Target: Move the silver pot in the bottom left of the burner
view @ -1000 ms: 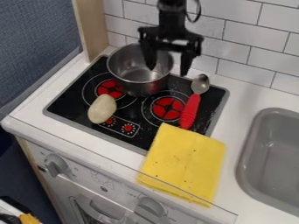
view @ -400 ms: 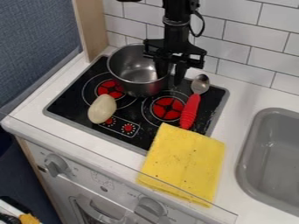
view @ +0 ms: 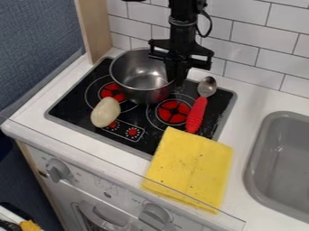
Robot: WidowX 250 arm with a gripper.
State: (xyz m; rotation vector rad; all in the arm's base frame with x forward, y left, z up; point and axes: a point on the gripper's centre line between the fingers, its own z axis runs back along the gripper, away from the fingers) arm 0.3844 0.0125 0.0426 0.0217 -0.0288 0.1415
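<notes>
Pot (view: 138, 76) lies to the view's left of the pincer (view: 177, 83), rim clamped.

Gripper (view: 175, 82) has come down to the right-hand wall of the silver pot (view: 134, 74); its fingers, previously apart, have closed on that wall. Pot has shifted slightly toward the near side.

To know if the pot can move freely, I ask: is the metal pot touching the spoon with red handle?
Apart. The camera view shows dark stovetop between pot and spoon.
</notes>
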